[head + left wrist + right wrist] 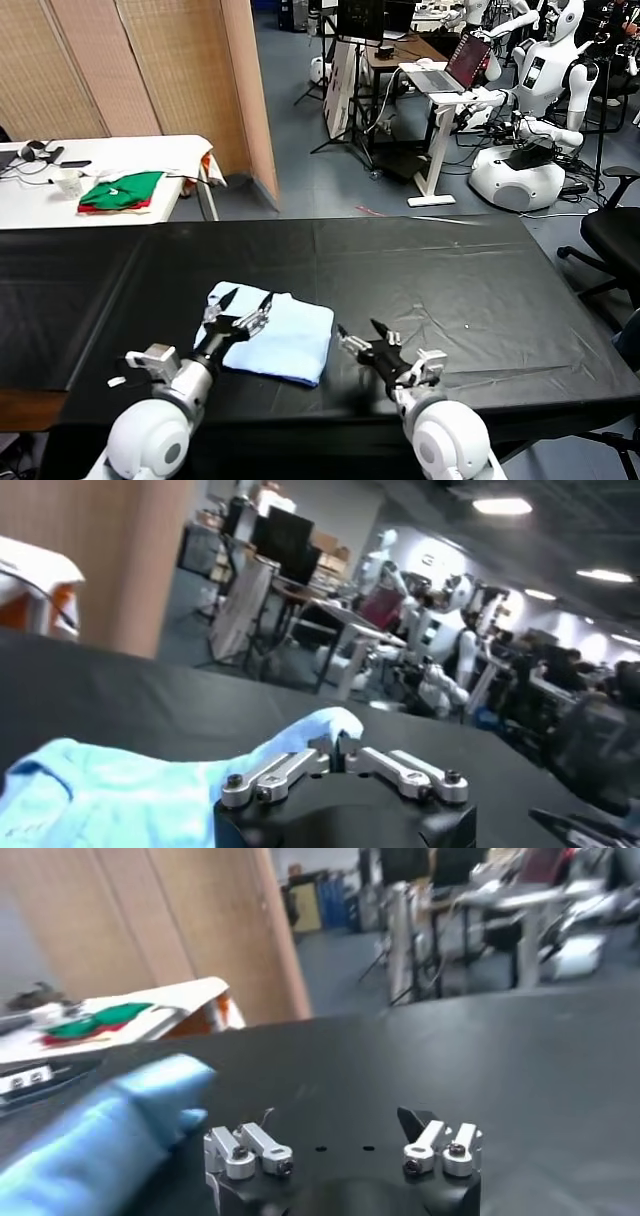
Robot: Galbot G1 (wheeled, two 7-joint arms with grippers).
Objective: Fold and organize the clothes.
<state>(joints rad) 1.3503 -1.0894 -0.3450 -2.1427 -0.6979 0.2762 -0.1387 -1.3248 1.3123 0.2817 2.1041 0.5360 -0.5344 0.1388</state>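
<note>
Landmark: black table (450,290).

1. Left gripper (243,301): at the near edge of the black table, over the left part of the folded shirt. Fingers spread apart, nothing between them.
2. Right gripper (361,333): at the near edge of the black table, just beside the shirt's right side, clear of the cloth. Fingers spread apart, holding nothing.
3. Light-blue T-shirt (285,338): folded into a compact rectangle, lying flat on the black table near its front edge, left of centre, between the two grippers.
4. White side table (110,160): beyond the black table's far-left corner.
5. Green and red folded garments (122,191): stacked on the white side table.
6. Laptop (462,62): on a stand well beyond the black table's far-right side.
7. White robots (535,90): standing beside the laptop, far right.
</note>
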